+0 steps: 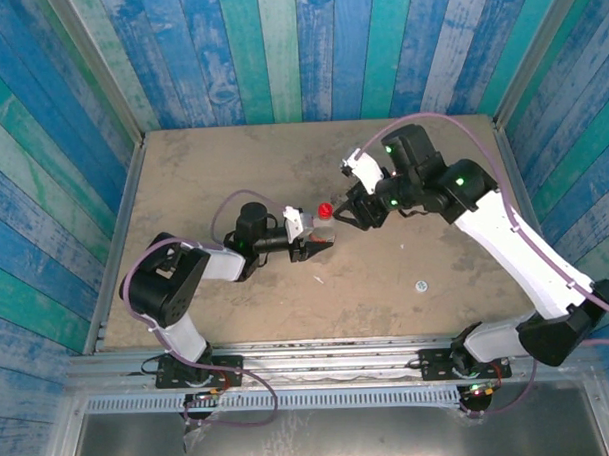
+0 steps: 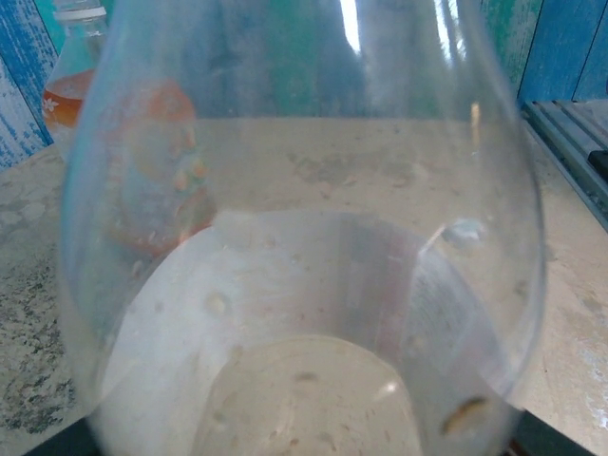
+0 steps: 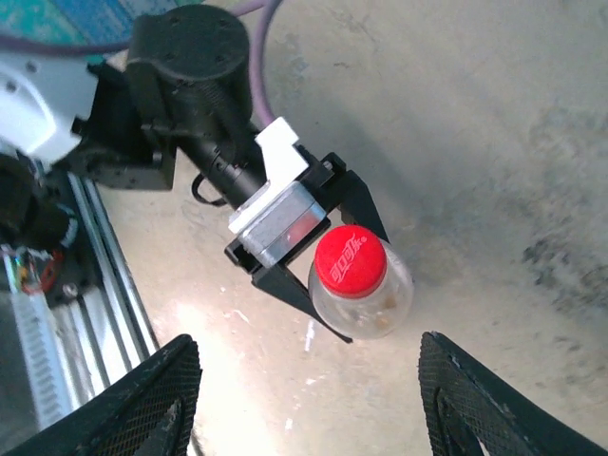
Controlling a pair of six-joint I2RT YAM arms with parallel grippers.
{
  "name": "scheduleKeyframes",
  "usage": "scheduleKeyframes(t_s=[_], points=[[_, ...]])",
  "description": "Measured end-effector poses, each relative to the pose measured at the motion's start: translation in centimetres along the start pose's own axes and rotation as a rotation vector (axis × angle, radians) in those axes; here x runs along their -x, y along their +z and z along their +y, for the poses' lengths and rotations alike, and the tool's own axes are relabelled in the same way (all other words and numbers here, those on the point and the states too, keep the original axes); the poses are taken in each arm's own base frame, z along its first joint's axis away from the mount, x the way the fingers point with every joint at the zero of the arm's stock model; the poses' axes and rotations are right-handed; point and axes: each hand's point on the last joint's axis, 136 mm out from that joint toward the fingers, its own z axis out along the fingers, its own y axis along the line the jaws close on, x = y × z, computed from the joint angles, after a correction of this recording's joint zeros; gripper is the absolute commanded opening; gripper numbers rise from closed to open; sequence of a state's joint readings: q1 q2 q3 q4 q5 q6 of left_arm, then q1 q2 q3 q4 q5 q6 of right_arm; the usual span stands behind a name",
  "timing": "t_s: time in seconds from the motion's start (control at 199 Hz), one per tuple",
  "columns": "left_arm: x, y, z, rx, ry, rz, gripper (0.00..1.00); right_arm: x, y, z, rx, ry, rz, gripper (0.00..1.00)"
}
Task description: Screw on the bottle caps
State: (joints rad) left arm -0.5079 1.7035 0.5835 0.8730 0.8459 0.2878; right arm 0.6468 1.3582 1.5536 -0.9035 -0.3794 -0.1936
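The small clear bottle point(image 1: 324, 225) is held upright above the table with the red cap point(image 1: 325, 208) on its neck. My left gripper point(image 1: 321, 245) is shut on its body. From the right wrist, the red cap point(image 3: 350, 262) sits atop the bottle point(image 3: 385, 306), with the left gripper's black fingers point(image 3: 296, 290) on either side. My right gripper point(image 3: 309, 399) is open, its pads wide apart, just above and beside the cap; from above it point(image 1: 352, 214) is right of the cap. The clear bottle wall point(image 2: 304, 237) presses close to the left wrist camera; the orange-label bottle point(image 2: 81, 85) stands behind it. The white cap point(image 1: 421, 285) lies on the table.
The tan tabletop point(image 1: 232, 170) is walled by blue-green planks at the back and sides. A metal rail point(image 1: 319, 363) runs along the near edge by the arm bases. The white cap lies alone right of centre, toward the front.
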Motion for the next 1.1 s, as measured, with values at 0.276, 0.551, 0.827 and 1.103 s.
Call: scheduleKeyframes(t_s=[0.276,0.551,0.827,1.103], points=[[0.1,0.0,0.0,-0.003,0.003,0.0,0.59,-1.0,-1.0,0.2,-0.011,-0.236,0.035,0.63],[0.1,-0.1,-0.2,-0.007,0.008,0.004,0.59,-1.0,-0.1,0.5,-0.002,-0.384,0.117,0.64],[0.2,-0.1,-0.9,-0.021,0.073,0.033,0.58,-0.3,1.4,1.3,0.041,-0.53,0.209,0.62],[0.2,-0.1,-1.3,-0.033,0.11,0.038,0.58,-1.1,3.2,2.1,0.095,-0.592,0.305,0.59]])
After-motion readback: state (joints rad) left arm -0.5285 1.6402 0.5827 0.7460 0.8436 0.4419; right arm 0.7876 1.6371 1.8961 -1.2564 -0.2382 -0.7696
